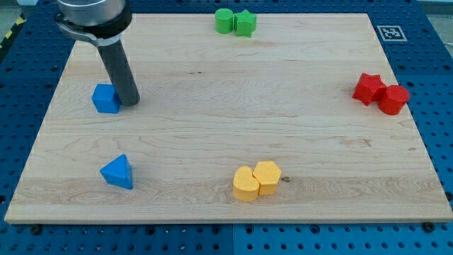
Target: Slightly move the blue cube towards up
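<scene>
The blue cube (105, 98) sits on the wooden board (212, 113) at the view's left, in the upper half. My tip (129, 103) rests on the board just to the right of the cube, close against its right side. The dark rod rises from there toward the view's top left. A blue triangular block (117, 172) lies below the cube, near the bottom left.
Two green blocks (234, 22) sit together at the top edge. A red star-shaped block (369, 88) and a red round block (393, 99) touch at the right. Two yellow blocks (256, 181) touch near the bottom middle. A marker tag (391, 32) lies off the board's top right corner.
</scene>
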Motion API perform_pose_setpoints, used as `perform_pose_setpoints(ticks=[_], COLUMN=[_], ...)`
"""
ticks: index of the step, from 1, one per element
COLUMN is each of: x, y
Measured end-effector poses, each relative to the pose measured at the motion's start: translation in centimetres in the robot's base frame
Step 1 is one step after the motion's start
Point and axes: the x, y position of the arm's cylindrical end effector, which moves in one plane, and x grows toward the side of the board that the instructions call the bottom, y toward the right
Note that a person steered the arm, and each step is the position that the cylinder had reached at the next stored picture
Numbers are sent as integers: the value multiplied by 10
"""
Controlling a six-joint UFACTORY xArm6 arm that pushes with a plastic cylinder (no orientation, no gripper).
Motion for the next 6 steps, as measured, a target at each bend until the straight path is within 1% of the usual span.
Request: perform_pose_setpoints(ticks=[1,2,4,5,6], x=[34,39,29,6,-4], y=[1,-12,-25,-25,-26])
